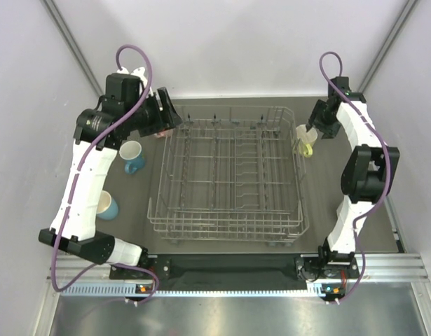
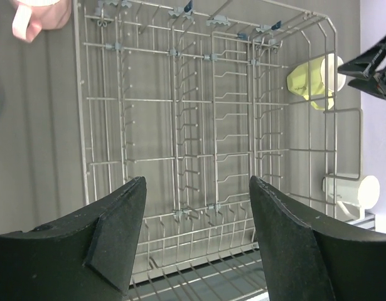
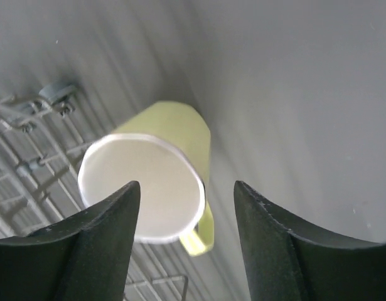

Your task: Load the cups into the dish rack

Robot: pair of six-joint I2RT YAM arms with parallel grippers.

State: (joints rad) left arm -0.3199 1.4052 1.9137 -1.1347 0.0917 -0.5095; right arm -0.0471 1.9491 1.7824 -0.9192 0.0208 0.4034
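**Yellow mug [image 3: 158, 166] in front of an open right claw [image 3: 186, 244], just outside the dish rack [image 1: 229, 175]**

Grey wire makes up the large rectangular dish rack, which sits in the middle of a dark surface [image 1: 324, 178], seen from above. Rows of upright tines run across its floor. Every mug in view is outside it.

On the right, the right claw reaches toward the rack's far right corner. Its two dark fingers [image 3: 98, 244] are spread wide. The wrist camera looks between them at the yellow mug, whose pale inside faces the lens and whose handle points down in that view. The mug is just beside the rack's right wall. Whether the fingers touch it cannot be told.

On the left, the left claw [image 2: 196, 232] hangs at the rack's far left corner, pointing across the basket. Its fingers are wide apart with nothing between them; only rack wires show in the gap.

A pink mug [image 2: 32, 15] stands on the surface just outside the rack's left wall, near the left claw. A blue mug [image 1: 133, 157] stands upright further toward the arm bases, left of the rack. A light blue mug [image 1: 107, 206] sits nearer still, partly hidden by the left arm. A white mug [image 2: 354, 191] lies beyond the rack's right wall, nearer the arm bases than the yellow one.
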